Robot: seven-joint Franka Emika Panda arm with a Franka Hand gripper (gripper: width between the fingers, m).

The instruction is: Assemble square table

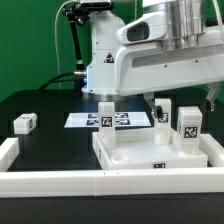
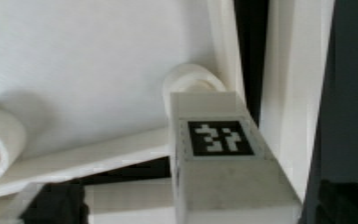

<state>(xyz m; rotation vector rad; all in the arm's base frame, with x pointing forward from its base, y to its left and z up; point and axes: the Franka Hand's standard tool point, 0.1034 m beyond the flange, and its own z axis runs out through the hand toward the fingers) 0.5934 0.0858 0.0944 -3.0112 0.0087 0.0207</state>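
At the exterior view's left I see one small white block leg (image 1: 25, 123) with a black-and-white tag, lying alone on the black table (image 1: 50, 105) inside the long white straight bars (image 1: 60, 182). Next, near the middle, comes the flat marker board (image 1: 118, 120). Right of centre sits the large white plastic square tray-like tabletop (image 1: 150, 160), flat on the table just behind the front bar, with a tag on its near side. Three more tagged legs stand upright on it: one at its left back corner (image 1: 106, 118), one further back (image 1: 163, 112) and one at the right (image 1: 190, 122).

My wrist view shows the tabletop's white inside (image 2: 87, 60) with a round socket (image 2: 194, 78). A tagged leg (image 2: 220, 140) stands between the pincer (image 2: 197, 198) fingers (image 2: 51, 200). The jaws are wide apart, and I see a gap on each side of that leg, so nothing is gripped.
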